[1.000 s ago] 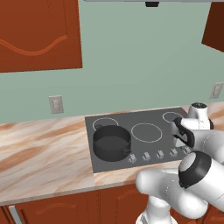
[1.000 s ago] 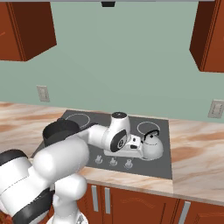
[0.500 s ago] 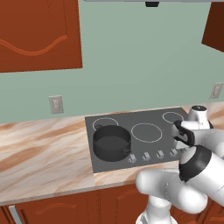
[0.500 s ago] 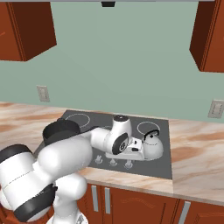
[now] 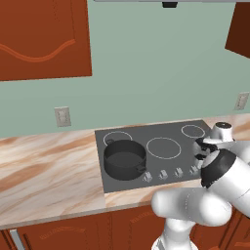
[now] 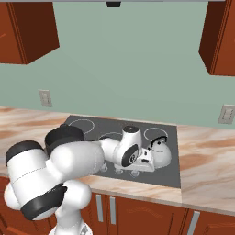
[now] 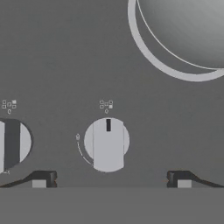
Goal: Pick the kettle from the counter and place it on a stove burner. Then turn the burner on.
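Two fingertips (image 7: 43,178) are sitting wide apart, still above a knob (image 7: 106,144) on the stove (image 6: 92,126), nothing between them yet. Gripper (image 7: 111,179) is pointing straight down at it. Kettle (image 6: 159,153) is resting on the burner ring (image 7: 151,59) just behind. Pot (image 5: 124,160) is occupying the left burner, well clear. Second knob (image 7: 13,144) is sitting beside the first. Counter (image 5: 49,166) is flanking the stove.
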Motion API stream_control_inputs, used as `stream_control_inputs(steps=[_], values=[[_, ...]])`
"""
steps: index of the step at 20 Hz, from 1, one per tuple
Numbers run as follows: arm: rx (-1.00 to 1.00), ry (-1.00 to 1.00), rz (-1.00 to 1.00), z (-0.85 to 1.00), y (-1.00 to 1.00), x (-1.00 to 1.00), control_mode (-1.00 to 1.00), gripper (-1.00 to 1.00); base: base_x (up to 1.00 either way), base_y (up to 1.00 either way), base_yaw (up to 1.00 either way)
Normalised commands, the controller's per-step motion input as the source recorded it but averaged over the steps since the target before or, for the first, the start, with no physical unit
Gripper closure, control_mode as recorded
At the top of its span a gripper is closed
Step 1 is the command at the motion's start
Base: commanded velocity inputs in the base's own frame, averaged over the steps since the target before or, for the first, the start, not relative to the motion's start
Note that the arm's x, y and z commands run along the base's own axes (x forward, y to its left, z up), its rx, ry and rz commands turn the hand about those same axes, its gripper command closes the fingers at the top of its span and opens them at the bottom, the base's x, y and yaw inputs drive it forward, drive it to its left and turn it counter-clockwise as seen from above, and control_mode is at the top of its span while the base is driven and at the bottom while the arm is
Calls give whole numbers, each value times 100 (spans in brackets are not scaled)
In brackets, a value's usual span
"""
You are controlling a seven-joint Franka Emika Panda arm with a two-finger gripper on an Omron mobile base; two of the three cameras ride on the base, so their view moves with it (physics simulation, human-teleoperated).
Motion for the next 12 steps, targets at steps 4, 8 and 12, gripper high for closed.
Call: stream_control_inputs(steps=[4,8,12], values=[[1,0,0,-13,-6,20,-100,-100,0,0,0],[0,0,0,-3,-2,28,-100,-100,0,0,0],[0,0,0,-2,0,15,-100,-100,0,0,0]])
